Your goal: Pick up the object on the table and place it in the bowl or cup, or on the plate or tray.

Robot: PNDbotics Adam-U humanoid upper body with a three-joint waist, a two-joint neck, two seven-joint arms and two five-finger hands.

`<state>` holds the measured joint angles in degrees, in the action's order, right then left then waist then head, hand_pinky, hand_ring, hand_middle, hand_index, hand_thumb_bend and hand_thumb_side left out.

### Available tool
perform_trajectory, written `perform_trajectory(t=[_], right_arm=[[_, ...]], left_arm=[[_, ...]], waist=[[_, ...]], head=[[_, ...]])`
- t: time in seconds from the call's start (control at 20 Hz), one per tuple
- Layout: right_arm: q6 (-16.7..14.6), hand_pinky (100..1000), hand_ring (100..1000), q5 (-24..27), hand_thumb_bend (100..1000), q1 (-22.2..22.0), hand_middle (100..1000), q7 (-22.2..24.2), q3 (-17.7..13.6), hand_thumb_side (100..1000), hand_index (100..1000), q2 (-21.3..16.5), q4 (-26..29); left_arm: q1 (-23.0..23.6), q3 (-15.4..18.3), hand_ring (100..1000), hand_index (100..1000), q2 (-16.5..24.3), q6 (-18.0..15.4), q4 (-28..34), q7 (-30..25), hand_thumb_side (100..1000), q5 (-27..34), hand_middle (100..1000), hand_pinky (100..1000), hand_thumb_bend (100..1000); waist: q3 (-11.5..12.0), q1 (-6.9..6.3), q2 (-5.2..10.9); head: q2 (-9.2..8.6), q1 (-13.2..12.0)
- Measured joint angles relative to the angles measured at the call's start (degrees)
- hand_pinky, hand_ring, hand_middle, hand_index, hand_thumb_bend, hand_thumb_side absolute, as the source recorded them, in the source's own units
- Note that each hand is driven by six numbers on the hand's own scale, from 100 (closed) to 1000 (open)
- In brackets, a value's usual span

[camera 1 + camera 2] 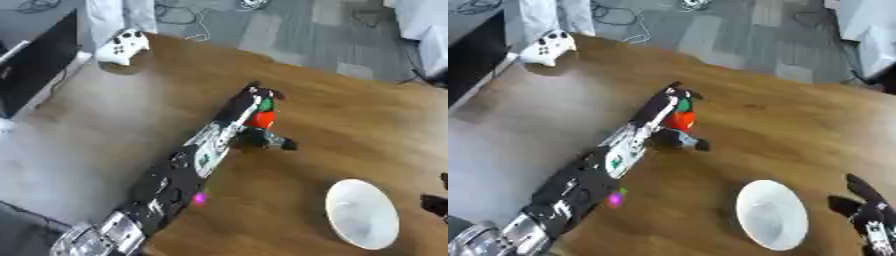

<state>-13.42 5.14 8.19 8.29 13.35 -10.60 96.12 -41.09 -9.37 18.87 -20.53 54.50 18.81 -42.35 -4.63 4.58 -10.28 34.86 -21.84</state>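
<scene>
A small red object with a green top (261, 116) sits in my left hand (254, 107), near the middle of the wooden table (350, 115). The hand's fingers and thumb are curled around it, and the black and silver arm runs in from the lower left. A white bowl (772, 215) lies on the table to the lower right, well apart from the red object. My right hand (868, 207) is held open above the table at the lower right edge, fingers up, just right of the bowl.
A white game controller (122, 46) lies at the table's far left corner. A black monitor or box (35, 65) stands beyond the left edge. Cables and grey carpet lie past the far edge.
</scene>
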Motion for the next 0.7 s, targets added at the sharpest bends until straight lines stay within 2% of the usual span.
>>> perform_trajectory(t=[0.7], right_arm=[[-0.21,768,734,1.59,100,0.0,916,0.75,-0.01,774,830,0.05,1.42]], left_arm=[[0.86,1.06,483,776,-0.02,-0.29,-1.04,1.28,809,1.1,436,1000,1000]], waist=[[-0.35,1.36,-0.28]], head=[[-1.52,-1.43]])
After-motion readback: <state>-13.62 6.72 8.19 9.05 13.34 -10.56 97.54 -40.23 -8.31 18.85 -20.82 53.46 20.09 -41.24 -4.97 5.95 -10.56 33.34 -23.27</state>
